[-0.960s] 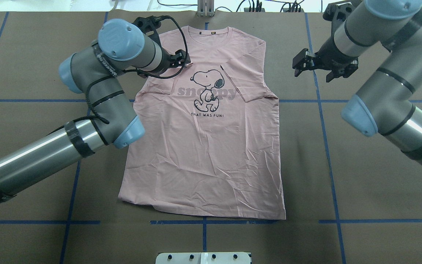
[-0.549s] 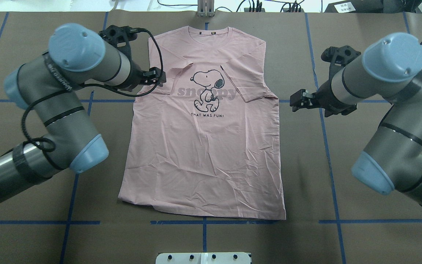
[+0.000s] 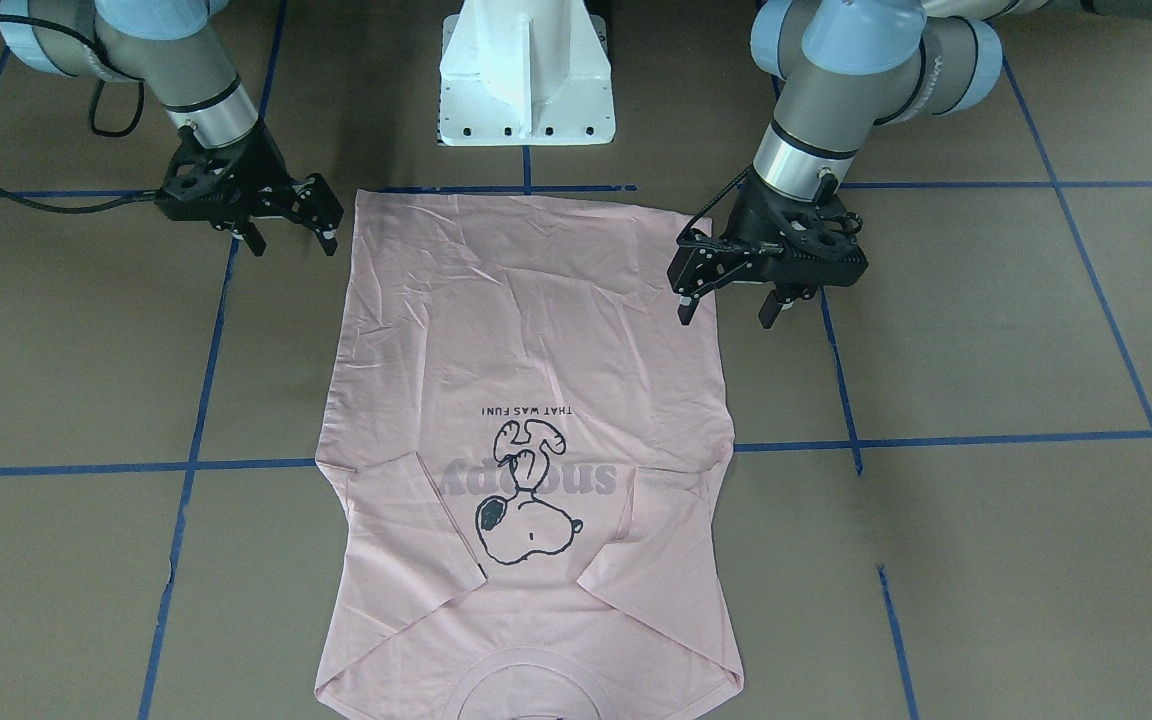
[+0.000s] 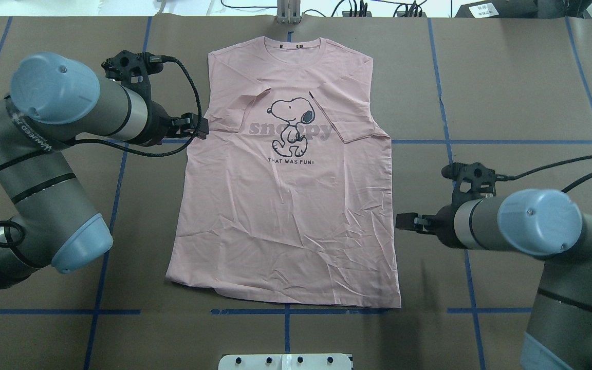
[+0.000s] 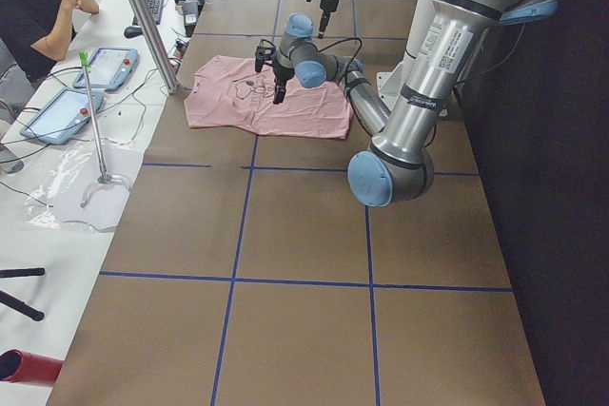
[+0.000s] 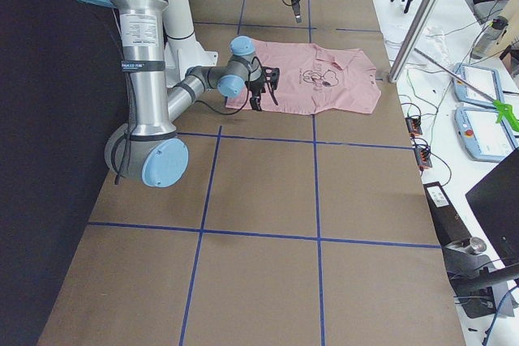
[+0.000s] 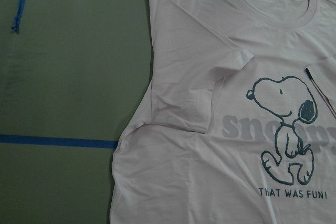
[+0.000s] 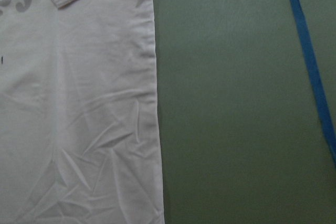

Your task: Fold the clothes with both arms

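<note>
The pale pink T-shirt (image 4: 285,205) lies flat on the brown table, print up, collar at the far side, both sleeves folded in over the chest. My left gripper (image 4: 197,128) hovers open at the shirt's left edge beside the folded sleeve (image 7: 189,103), holding nothing; it also shows open in the front-facing view (image 3: 726,308). My right gripper (image 4: 404,222) hangs open just off the shirt's right side edge (image 8: 155,129), and its empty fingers are spread in the front-facing view (image 3: 294,242). Neither wrist view shows fingertips.
The white pedestal base (image 3: 526,80) stands at the near table edge behind the hem. Blue tape lines (image 4: 450,154) grid the brown table. A seated person (image 5: 38,7), tablets (image 5: 105,68) and a metal pole (image 5: 143,16) are beyond the far edge.
The right gripper has travelled toward the robot along the shirt's right edge, from sleeve level to mid-body. The left gripper has drawn back off the shirt to its left edge. The shirt has not moved.
</note>
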Motion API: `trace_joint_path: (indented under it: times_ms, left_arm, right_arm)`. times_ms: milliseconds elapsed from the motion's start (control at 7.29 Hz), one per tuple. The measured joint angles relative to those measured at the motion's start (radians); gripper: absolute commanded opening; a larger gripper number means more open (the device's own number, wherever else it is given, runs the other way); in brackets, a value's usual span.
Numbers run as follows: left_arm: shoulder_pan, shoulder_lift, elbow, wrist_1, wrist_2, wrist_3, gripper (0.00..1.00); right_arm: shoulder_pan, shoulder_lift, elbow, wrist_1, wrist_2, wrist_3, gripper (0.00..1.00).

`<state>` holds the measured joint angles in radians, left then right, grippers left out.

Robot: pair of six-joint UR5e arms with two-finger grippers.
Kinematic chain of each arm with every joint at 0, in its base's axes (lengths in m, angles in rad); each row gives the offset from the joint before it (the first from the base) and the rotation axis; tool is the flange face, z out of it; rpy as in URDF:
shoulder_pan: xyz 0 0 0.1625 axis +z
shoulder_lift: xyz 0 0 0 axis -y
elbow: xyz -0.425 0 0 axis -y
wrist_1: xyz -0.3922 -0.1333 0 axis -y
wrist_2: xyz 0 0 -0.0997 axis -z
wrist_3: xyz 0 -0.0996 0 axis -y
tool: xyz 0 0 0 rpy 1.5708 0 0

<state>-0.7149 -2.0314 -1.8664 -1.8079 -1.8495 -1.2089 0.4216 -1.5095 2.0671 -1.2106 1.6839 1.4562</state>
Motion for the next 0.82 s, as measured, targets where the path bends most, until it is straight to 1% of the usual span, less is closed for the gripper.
trace_joint_path:
  times_ms: [137, 412, 549, 823]
  left_arm:
    - [0.001, 0.001, 0.001, -0.002, 0.0, 0.0, 1.0]
    - [0.001, 0.002, 0.004, -0.006, 0.0, 0.0, 1.0]
    - [0.002, 0.003, 0.006, -0.006, 0.0, 0.0, 1.0]
    - [0.002, 0.006, 0.008, -0.008, 0.0, 0.0, 1.0]
  right_arm:
    - [-0.076, 0.002, 0.008, -0.022, -0.065, 0.046, 1.0]
    - [-0.18, 0.061, 0.007, -0.146, -0.143, 0.082, 1.0]
    - [-0.219, 0.08, -0.005, -0.175, -0.164, 0.087, 1.0]
    - [-0.254, 0.092, -0.021, -0.19, -0.172, 0.088, 0.99]
